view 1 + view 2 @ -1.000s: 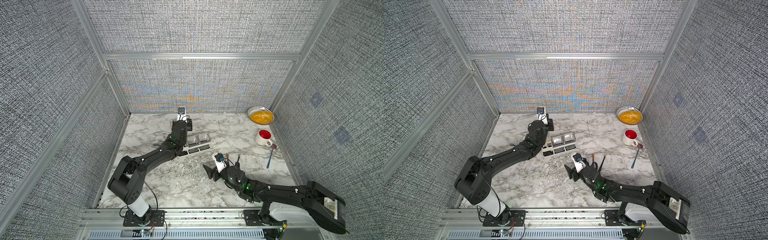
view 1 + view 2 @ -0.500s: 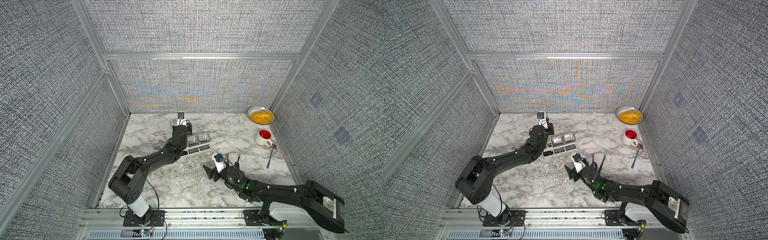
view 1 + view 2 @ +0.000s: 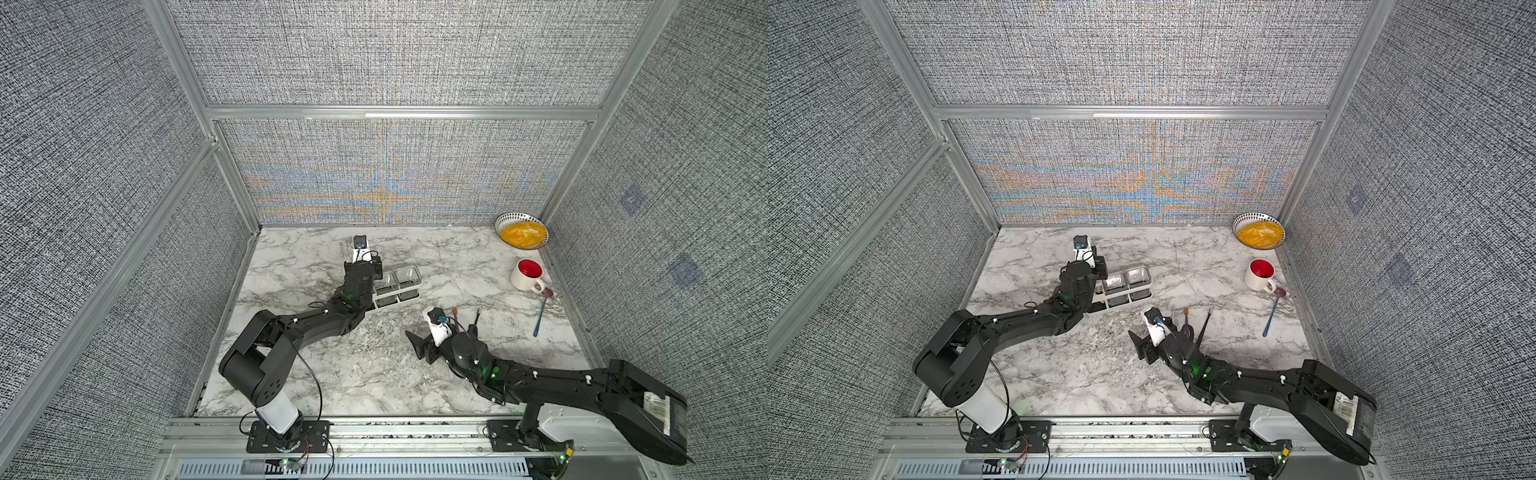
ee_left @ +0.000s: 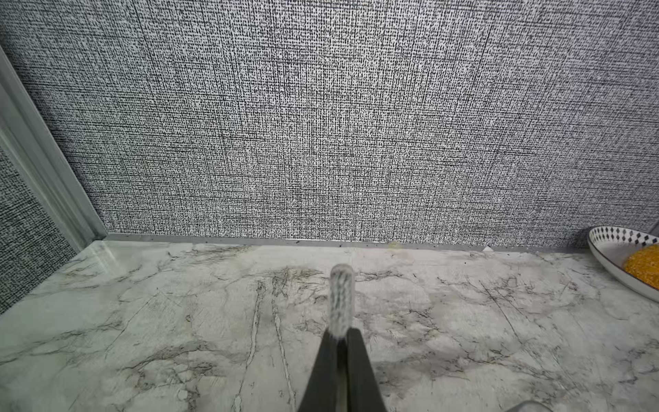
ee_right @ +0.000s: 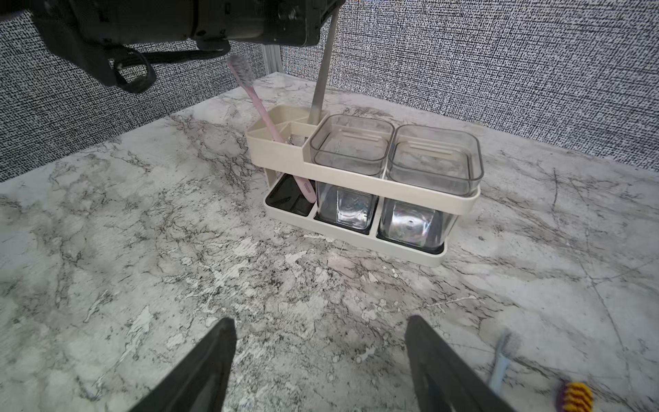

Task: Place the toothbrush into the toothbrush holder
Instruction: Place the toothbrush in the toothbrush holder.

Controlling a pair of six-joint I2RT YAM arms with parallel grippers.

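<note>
Just beyond left claw (image 4: 344, 334): toothbrush (image 4: 341, 299).

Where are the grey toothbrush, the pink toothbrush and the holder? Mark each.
grey toothbrush (image 5: 323, 71): right wrist view, on its handle.
pink toothbrush (image 5: 262, 110): right wrist view, on its handle.
holder (image 5: 356, 180): right wrist view, on its front top rail.

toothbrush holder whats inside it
End section of the holder: a pink toothbrush leaning, foot on the base, and a grey toothbrush standing in it, clamped by the left gripper. Both clear cups look empty. The grey one's lower end is hidden by the frame.
</note>
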